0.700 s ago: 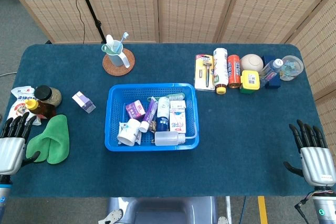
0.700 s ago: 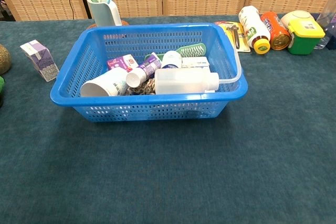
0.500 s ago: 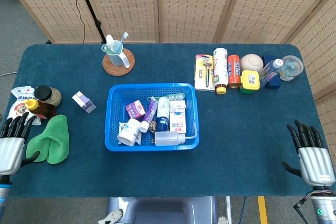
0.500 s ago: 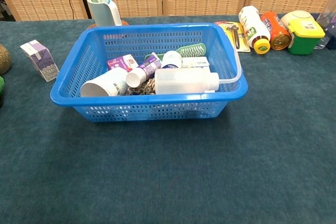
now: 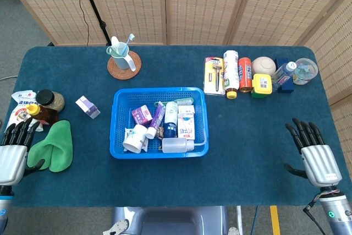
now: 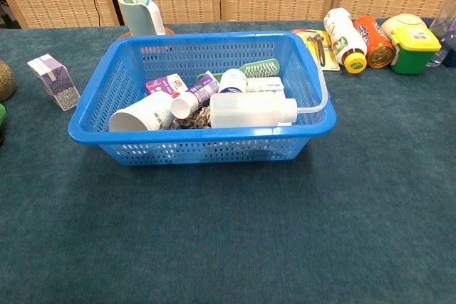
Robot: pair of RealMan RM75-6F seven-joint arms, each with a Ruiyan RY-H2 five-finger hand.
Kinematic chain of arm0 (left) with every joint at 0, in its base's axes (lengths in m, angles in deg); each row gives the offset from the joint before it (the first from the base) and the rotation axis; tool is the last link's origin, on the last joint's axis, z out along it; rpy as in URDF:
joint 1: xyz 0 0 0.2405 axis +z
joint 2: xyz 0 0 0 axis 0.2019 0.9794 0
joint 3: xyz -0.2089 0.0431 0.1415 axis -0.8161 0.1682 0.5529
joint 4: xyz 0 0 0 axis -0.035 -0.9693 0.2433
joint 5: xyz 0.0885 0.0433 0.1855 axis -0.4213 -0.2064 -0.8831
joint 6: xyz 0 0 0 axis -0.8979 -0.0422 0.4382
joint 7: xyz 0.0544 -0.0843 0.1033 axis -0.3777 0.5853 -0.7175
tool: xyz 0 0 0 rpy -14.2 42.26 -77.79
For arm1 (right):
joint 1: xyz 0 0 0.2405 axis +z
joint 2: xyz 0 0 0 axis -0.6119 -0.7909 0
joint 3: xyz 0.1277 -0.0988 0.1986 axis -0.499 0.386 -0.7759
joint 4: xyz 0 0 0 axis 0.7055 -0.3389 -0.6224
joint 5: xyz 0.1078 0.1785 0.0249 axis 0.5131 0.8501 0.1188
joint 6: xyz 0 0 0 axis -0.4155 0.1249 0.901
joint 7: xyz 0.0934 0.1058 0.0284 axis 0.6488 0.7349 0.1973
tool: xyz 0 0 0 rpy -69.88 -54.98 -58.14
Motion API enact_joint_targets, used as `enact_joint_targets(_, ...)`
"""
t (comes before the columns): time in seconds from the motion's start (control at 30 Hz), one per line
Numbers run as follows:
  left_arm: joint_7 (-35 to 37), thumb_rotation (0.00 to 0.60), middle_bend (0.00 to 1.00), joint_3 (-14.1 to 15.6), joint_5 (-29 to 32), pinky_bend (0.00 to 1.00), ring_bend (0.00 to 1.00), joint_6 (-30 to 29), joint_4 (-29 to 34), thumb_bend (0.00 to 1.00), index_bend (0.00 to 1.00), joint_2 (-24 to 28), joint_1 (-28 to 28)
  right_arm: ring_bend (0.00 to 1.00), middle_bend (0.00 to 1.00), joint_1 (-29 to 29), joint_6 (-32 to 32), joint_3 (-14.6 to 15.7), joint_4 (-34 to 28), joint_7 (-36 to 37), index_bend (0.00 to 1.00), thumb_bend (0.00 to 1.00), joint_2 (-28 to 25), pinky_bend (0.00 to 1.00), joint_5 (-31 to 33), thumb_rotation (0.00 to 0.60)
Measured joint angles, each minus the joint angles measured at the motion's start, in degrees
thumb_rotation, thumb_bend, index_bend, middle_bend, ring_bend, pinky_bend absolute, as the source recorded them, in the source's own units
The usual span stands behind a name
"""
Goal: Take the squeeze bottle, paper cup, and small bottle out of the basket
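Note:
A blue basket [image 5: 119, 125] [image 6: 313, 83] sits mid-table. Inside, a translucent squeeze bottle [image 5: 177, 145] [image 6: 253, 111] lies on its side along the near wall, its thin spout reaching over the right rim. A white paper cup [image 5: 135, 138] [image 6: 142, 112] lies tipped at the near left corner. A small white-capped bottle [image 5: 154, 123] [image 6: 191, 99] lies beside the cup. My left hand [image 5: 12, 151] hovers open at the table's near left edge. Far right, my right hand [image 5: 312, 156] is open, fingers spread, well away from the basket. Neither hand appears in the chest view.
Boxes, a blue-white tube and a green brush also fill the basket. A green cloth [image 5: 52, 146], jars and a packet lie near the left hand. A small purple box [image 5: 87, 106], a toothbrush cup [image 5: 121, 58] on a coaster, and bottles and cans [image 5: 245, 74] line the back.
My right hand has moved forward and slightly inward over the table. The left hand and the basket's contents have stayed put.

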Motion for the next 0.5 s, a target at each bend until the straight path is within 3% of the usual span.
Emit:
enact_joint_targets(0.23, -1.93, 0.6, 0.0, -0.09, -0.26, 0.0, 0.0, -0.46, 2.8, 0.15, 0.0, 0.12, 0.06, 0.0, 0.0, 6.88, 6.07, -1.53, -6.63, 7.17, 0.0, 0.0, -4.96, 0.0, -3.64, 0.6)
enact_joint_targets(0.5, -3.14, 0.6, 0.0, -0.25, -0.62, 0.0, 0.0, -0.86, 3.49, 0.15, 0.0, -0.17, 0.0, 0.0, 0.0, 14.93, 15.46, -2.85, -9.45, 10.16, 0.0, 0.0, -4.86, 0.02, -4.7, 0.6)
